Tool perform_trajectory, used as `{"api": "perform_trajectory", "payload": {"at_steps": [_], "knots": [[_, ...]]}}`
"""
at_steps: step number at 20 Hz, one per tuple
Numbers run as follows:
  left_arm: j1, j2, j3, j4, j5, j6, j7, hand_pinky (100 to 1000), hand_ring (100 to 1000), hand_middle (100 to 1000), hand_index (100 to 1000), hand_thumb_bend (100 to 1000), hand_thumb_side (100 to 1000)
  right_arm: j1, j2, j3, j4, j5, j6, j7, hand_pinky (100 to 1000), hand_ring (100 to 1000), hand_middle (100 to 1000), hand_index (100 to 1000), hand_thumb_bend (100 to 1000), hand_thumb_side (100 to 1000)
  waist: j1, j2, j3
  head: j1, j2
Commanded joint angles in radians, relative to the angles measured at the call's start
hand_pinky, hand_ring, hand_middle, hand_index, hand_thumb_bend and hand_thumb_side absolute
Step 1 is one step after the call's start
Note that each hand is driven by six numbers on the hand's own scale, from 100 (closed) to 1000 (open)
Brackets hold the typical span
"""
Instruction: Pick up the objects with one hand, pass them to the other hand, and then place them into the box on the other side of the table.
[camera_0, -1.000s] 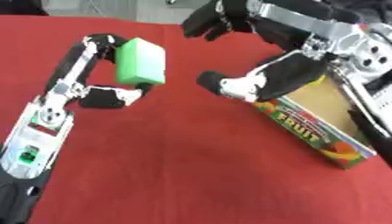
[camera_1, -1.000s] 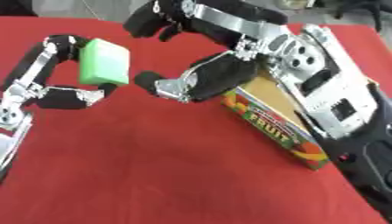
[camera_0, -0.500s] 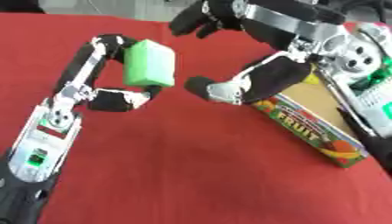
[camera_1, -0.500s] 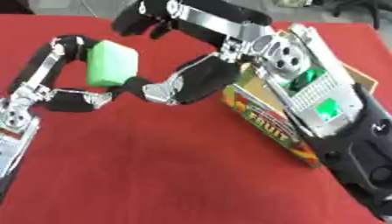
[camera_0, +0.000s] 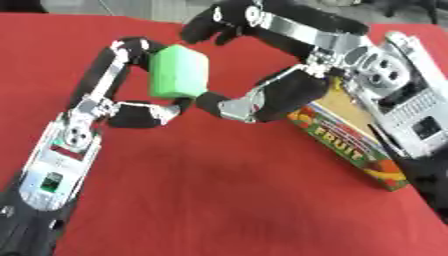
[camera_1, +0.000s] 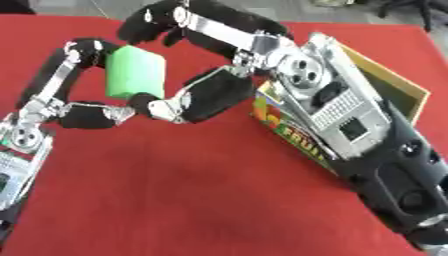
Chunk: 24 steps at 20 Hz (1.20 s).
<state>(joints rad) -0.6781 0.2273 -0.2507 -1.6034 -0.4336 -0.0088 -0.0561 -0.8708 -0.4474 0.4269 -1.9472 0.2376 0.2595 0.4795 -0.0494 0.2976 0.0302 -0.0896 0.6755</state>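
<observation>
**Handover about to happen: green block mid-air between both hands**

Left hand has the green block pinched, fingers on top and thumb below, held up over the red tablecloth. Block's clear of the table, tilted a bit.

Right hand is coming in wide open, nothing in it: upper fingers arch above the block, thumb reaches in underneath, right beside the left thumb. Can't tell if it's touching the block yet; looks v. close.

Progress: pick-up done, pass is just starting, not complete, since the left hand's grip hasn't let go. Still to do: right hand closes on block, left releases, then the drop into the fruit box, which lies on the robot's right side under the right forearm. Box interior mostly hidden by the arm, so contents unknown.

Vs 1 s ago: right hand was well apart from the block, over by the box; it's swung leftward and now brackets it. Left arm's also carried the block a little toward centre. Box hasn't moved.
</observation>
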Motion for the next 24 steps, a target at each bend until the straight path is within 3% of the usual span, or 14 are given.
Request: {"api": "perform_trajectory", "payload": {"at_steps": [1, 12, 24], "knots": [[-0.018, -0.003, 0.000, -0.024, -0.023, 0.006, 0.015, 657, 552, 464, 485, 125, 100, -0.011, -0.002, -0.004, 0.007, 0.027, -0.003, -0.006, 849, 877, 788, 851, 382, 277, 0.004, -0.015, 0.001, -0.001, 0.000], [-0.015, -0.030, -0.006, -0.046, -0.069, 0.054, 0.049, 647, 542, 456, 483, 130, 100, -0.003, 0.004, -0.003, 0.020, 0.125, -0.019, -0.040, 855, 886, 801, 862, 436, 264, 0.006, -0.010, 0.003, 0.000, 0.002], [-0.016, -0.065, -0.022, -0.065, -0.070, 0.060, 0.030, 644, 540, 456, 484, 120, 100, -0.010, 0.014, -0.001, 0.055, 0.148, -0.027, -0.071, 850, 881, 794, 849, 414, 253, 0.009, -0.005, 0.007, -0.008, 0.002]]}}
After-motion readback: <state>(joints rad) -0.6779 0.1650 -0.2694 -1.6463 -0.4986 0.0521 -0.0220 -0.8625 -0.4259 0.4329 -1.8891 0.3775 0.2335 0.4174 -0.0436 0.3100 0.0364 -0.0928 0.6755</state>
